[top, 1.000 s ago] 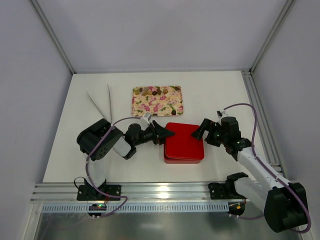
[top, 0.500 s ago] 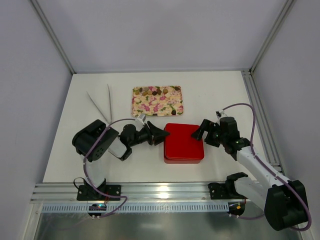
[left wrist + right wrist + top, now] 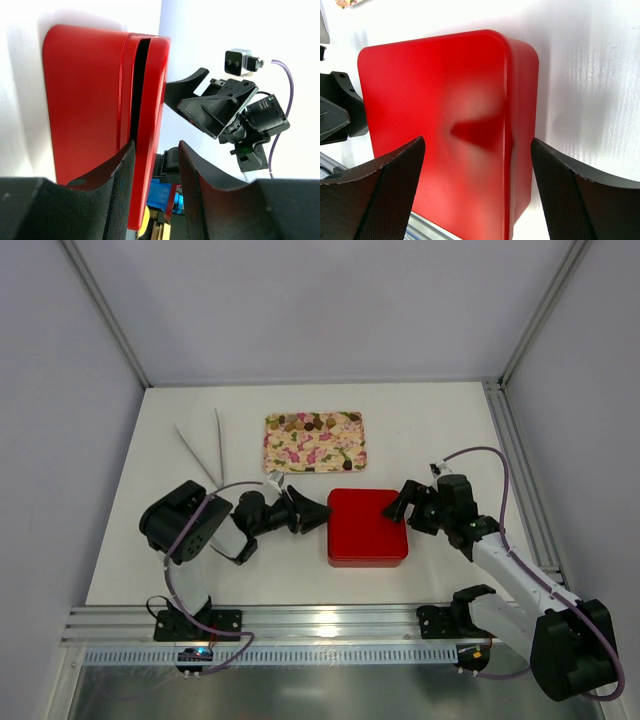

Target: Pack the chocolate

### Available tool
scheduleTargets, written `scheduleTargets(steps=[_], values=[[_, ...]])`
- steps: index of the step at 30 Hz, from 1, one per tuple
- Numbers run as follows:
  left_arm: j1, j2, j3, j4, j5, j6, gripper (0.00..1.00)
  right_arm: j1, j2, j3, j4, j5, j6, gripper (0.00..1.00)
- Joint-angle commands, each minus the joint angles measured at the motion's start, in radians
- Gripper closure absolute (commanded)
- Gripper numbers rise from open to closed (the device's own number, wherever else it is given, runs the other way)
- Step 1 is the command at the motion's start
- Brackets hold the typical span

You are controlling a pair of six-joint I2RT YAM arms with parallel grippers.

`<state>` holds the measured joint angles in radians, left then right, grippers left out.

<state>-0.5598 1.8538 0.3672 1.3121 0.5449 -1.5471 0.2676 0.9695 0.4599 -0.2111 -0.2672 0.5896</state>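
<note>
Chocolate (image 3: 305,423) on flowered tray (image 3: 335,453) behind lidded red box (image 3: 367,527).

My arms, the left arm (image 3: 185,525) and the right arm (image 3: 515,575), are black at the joints with smooth white shells along the links. A thin purple cable (image 3: 480,449) loops along each of them. My left gripper (image 3: 322,512) and right gripper (image 3: 397,504) are matte black and wedge-shaped. Their fingers (image 3: 385,195) carry pads with a fine cross-hatched grip (rather like woven mesh). A small silver camera box (image 3: 236,61) with two dark lenses sits on my right wrist.
</note>
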Motion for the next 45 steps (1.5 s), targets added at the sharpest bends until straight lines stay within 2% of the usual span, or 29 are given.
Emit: scheduleTargets(steps=[1,23,38,45], values=[[0.014,-0.033,-0.016,0.202,0.021,0.021,0.6,0.008,0.0,0.028,0.015,0.026,-0.001,0.14],[0.046,-0.018,-0.054,0.197,0.041,0.025,0.6,0.054,-0.018,0.101,-0.123,0.146,-0.036,0.22],[0.035,-0.03,-0.027,0.148,0.055,0.038,0.58,0.162,0.051,0.157,-0.146,0.197,-0.011,0.22],[0.012,-0.028,-0.011,0.113,0.05,0.045,0.58,0.173,0.06,0.174,-0.159,0.207,-0.008,0.22]])
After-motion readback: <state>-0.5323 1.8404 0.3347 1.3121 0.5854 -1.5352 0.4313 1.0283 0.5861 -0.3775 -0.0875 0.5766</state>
